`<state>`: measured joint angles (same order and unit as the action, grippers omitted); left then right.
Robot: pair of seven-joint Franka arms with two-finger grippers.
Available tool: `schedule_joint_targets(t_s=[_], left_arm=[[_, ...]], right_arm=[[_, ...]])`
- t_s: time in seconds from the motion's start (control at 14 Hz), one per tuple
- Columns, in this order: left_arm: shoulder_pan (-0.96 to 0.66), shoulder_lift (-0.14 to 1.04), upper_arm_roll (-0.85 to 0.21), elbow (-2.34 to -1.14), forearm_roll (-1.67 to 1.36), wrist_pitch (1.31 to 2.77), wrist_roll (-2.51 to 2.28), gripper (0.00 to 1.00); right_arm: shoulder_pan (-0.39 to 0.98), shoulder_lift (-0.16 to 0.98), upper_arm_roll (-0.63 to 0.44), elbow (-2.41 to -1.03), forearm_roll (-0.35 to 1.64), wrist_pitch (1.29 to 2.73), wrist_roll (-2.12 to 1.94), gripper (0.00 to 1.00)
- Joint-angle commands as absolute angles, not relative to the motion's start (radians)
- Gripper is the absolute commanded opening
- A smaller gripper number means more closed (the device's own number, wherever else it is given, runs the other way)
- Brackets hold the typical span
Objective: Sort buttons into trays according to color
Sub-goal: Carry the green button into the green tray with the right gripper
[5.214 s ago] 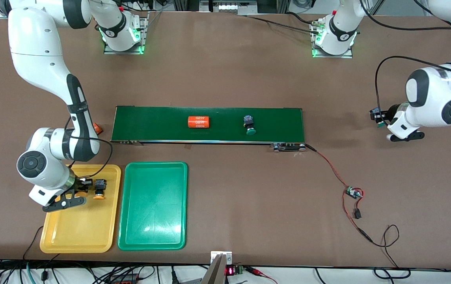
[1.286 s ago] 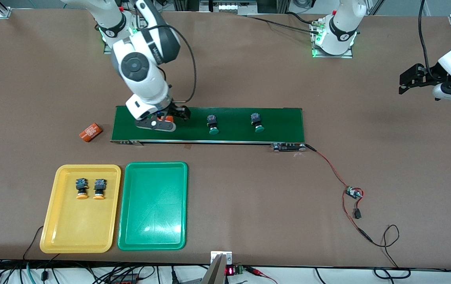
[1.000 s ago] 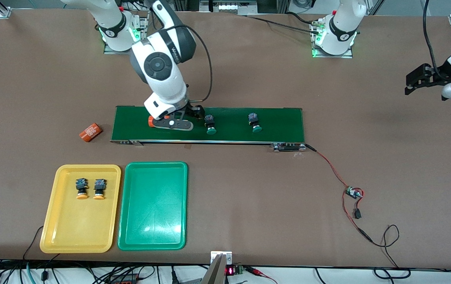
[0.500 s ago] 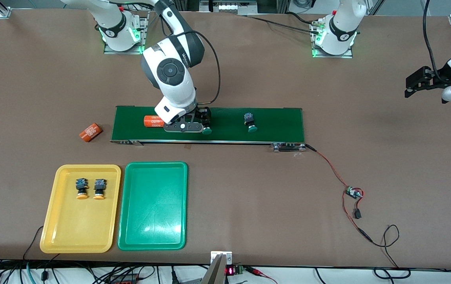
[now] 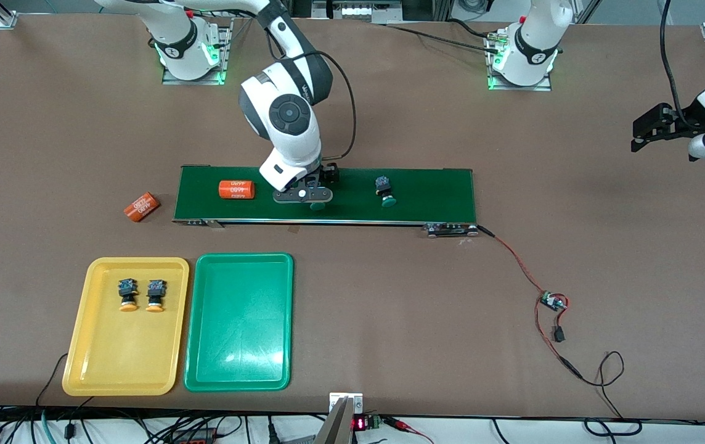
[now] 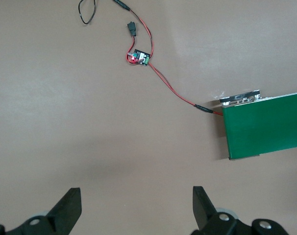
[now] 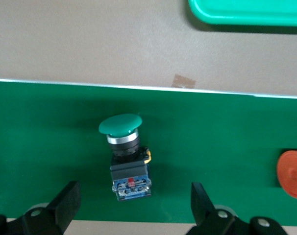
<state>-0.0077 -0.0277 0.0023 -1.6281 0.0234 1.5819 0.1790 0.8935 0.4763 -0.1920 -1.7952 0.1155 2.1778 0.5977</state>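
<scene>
Right gripper point(image 5: 312, 196) spread over green-capped button point(image 7: 127, 157) on belt point(image 5: 426, 191); left gripper point(image 6: 134, 210) spread, waiting over bare table point(image 5: 389, 111).

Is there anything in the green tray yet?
No, the green tray holds nothing; both green buttons, one in plain sight and one under the right gripper, lie on the belt.

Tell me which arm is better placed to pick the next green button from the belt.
The right arm. Its open right gripper hangs over a green button on the belt. The open left gripper waits over bare table off the belt's end.
</scene>
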Motion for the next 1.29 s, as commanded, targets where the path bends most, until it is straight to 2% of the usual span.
schedule_joint_targets(t_s=[0.0, 0.29, 0.36, 0.5, 0.64, 0.71, 0.93, 1.21], left_arm=[[-0.017, -0.012, 0.000, -1.595, 0.029, 1.559, 0.173, 1.00], [-0.017, -0.014, -0.005, -1.594, 0.029, 1.557, 0.172, 1.00], [-0.017, -0.014, -0.005, -1.595, 0.029, 1.559, 0.172, 1.00], [-0.017, -0.014, -0.005, -1.594, 0.029, 1.557, 0.172, 1.00], [-0.017, -0.014, -0.005, -1.594, 0.031, 1.557, 0.172, 1.00], [-0.017, -0.014, -0.005, -1.594, 0.031, 1.557, 0.172, 1.00], [-0.017, -0.014, -0.005, -1.594, 0.031, 1.557, 0.172, 1.00], [-0.017, -0.014, -0.005, -1.594, 0.031, 1.557, 0.170, 1.00]], right_arm=[[0.893, 0.518, -0.201, -1.773, 0.106, 2.189, 0.574, 1.00], [0.877, 0.543, -0.206, -1.775, 0.107, 2.194, 0.569, 1.00], [0.879, 0.551, -0.204, -1.775, 0.112, 2.195, 0.581, 0.97], [0.882, 0.555, -0.206, -1.775, 0.107, 2.195, 0.581, 0.78], [0.881, 0.555, -0.206, -1.775, 0.110, 2.191, 0.583, 0.45], [0.879, 0.554, -0.206, -1.775, 0.112, 2.189, 0.584, 0.37], [0.876, 0.548, -0.212, -1.772, 0.117, 2.187, 0.607, 0.23], [0.867, 0.541, -0.273, -1.683, 0.118, 2.151, 0.666, 0.21]])
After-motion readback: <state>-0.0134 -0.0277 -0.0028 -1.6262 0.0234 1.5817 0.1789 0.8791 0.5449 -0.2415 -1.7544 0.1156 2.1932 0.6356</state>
